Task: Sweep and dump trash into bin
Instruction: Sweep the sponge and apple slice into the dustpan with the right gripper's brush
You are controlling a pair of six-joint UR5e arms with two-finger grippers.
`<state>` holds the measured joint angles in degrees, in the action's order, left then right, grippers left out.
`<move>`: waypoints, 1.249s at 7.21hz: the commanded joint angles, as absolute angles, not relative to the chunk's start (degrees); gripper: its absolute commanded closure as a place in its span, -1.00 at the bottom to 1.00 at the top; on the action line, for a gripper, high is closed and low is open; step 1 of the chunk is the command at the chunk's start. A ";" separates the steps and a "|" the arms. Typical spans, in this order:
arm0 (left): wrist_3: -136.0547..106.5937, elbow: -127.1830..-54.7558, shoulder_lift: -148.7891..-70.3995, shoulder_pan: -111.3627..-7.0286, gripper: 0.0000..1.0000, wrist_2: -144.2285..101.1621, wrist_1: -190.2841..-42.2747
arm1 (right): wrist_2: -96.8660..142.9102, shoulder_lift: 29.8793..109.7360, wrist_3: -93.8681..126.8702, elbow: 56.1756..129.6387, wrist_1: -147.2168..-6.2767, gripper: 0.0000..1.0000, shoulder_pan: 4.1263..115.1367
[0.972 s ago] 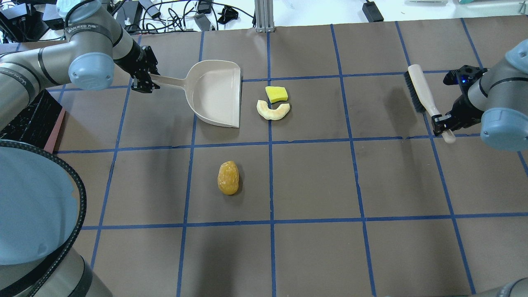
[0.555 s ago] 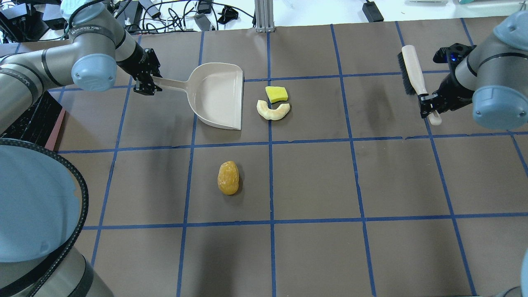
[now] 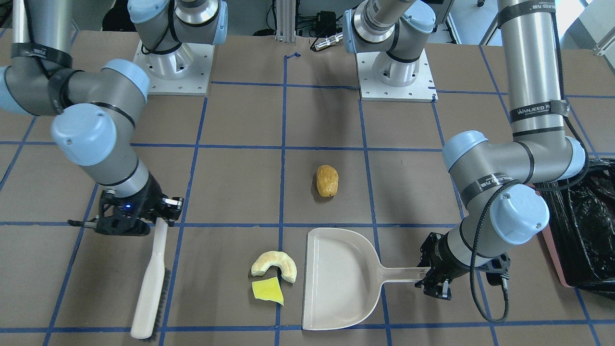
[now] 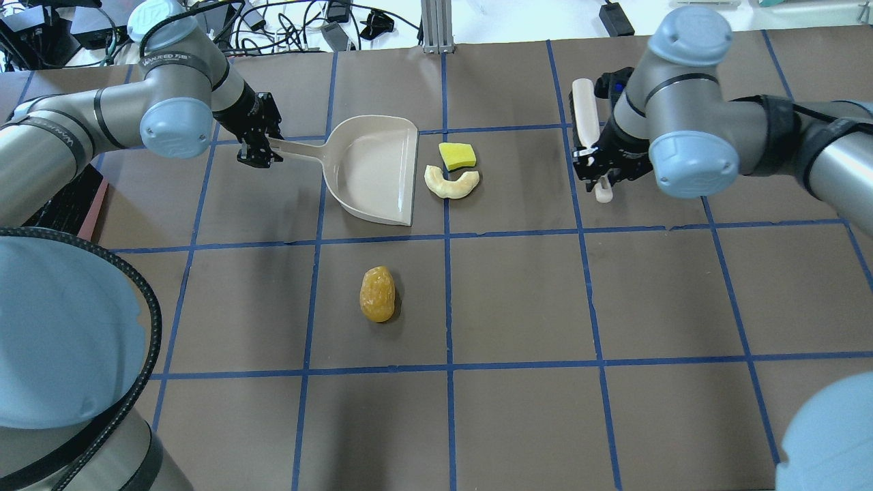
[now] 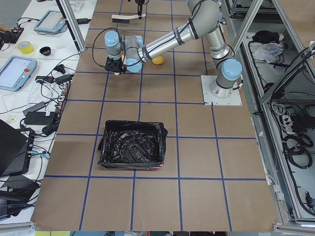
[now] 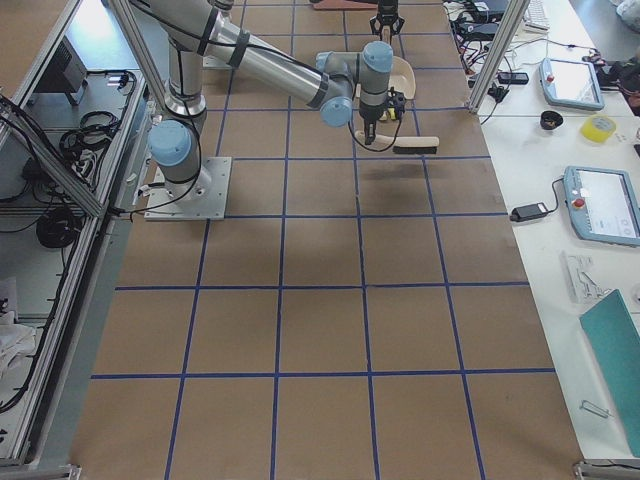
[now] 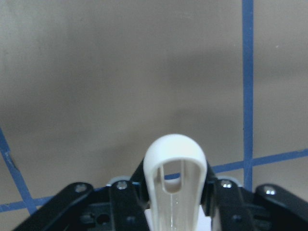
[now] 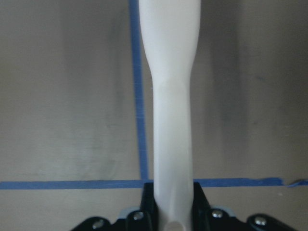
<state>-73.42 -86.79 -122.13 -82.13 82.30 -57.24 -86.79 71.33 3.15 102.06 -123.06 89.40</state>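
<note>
On your brown, blue-taped table (image 4: pixel 518 300) the lump (image 4: pixel 377 294) sits alone, the rind (image 4: pixel 451 183) and yellow scrap (image 4: pixel 456 155) lie just off the open edge of the dustpan (image 4: pixel 372 170), left gripper (image 4: pixel 262 153) clamped on its handle, right gripper (image 4: pixel 593 170) clamped on the brush (image 3: pixel 150 283), bin (image 5: pixel 133 164) way off at the left end, cables (image 4: pixel 286 27) piled past the far edge.

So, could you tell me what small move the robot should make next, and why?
Probably lower the brush, held by the right gripper, onto the table just beyond the yellow scrap and cream rind, on the side away from the dustpan. The left gripper holds the dustpan with its open lip right beside those two bits, while the brush is apart from them.
</note>
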 commanded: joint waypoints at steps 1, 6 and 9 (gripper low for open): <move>-73.56 -86.75 -122.25 -83.05 1.00 82.70 -56.96 | -86.84 68.57 12.63 101.95 -122.96 0.70 96.48; -73.65 -86.75 -121.73 -83.93 1.00 82.79 -56.95 | -85.87 67.68 20.57 102.13 -124.27 0.67 106.34; -74.44 -86.75 -122.52 -85.17 1.00 82.53 -56.78 | -81.40 64.79 22.31 100.12 -130.51 0.64 110.64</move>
